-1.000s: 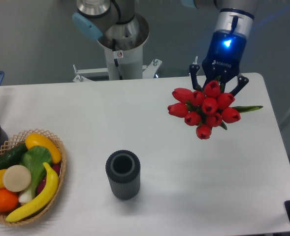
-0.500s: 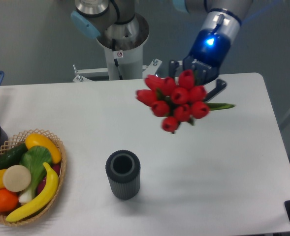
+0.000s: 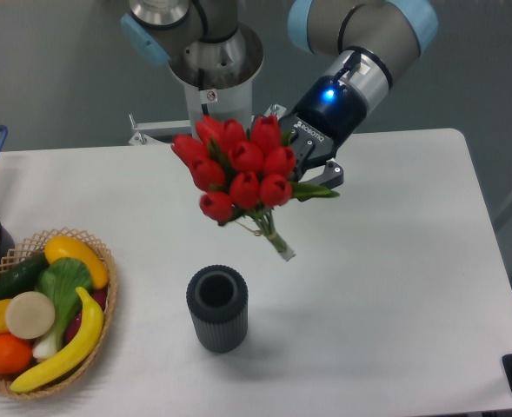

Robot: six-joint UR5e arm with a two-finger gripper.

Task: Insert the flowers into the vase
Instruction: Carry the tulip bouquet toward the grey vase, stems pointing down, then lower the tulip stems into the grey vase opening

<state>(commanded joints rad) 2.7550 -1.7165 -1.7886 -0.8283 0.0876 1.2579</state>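
Done: I had the bunch of red tulip flowers clamped in the two-finger gripper, aloft at upper centre | Left: stems sat outside the ribbed dark grey vase, lower centre; insertion pending.

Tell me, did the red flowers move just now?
Yes. The flowers swung left across the table, from its right side toward the vase, which stayed put.

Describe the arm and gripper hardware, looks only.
Grey tubular arm with light-blue joint caps. A silver wrist ring leads into a dark glossy gripper body with a glowing blue light, small white lettering and black fingers. No loose cables show.
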